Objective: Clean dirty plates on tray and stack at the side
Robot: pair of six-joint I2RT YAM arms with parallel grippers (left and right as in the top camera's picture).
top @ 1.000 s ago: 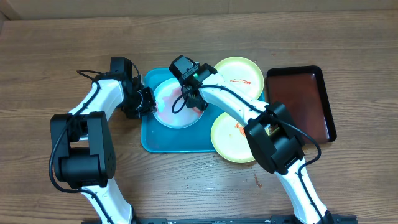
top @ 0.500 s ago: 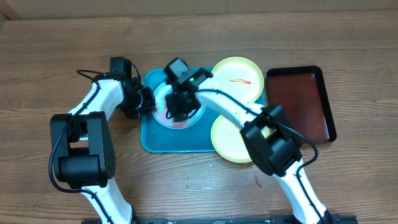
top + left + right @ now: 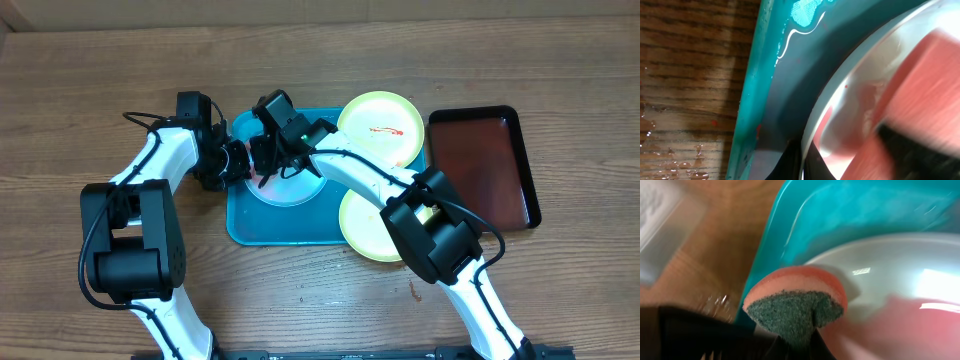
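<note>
A: Three plates, where's each?
B: White plate (image 3: 297, 186) lies in the turquoise tray (image 3: 290, 228), left half. Upper yellow-green plate (image 3: 385, 122) overlaps the tray's top right corner, with a red smear on it. Lower yellow-green plate (image 3: 360, 235) sits over the tray's bottom right edge, partly under the right arm, with a smear near its top rim.
A: Left end effector?
B: Left end effector (image 3: 237, 160) is clamped on the white plate's left rim. The wrist view shows the rim pinched between dark fingers.
A: Right one?
B: Right end effector (image 3: 268, 166) is closed on a sponge (image 3: 795, 302), orange with a green scouring side. It is at the white plate's left part, just beside the left end effector. Can't tell how hard it presses, too blurred.
A: Rest?
B: Brown tray (image 3: 485, 160) is on the bench (image 3: 100, 80) at far right, just beside the upper yellow-green plate. Water drops (image 3: 670, 160) lie on the wood left of the tray.
</note>
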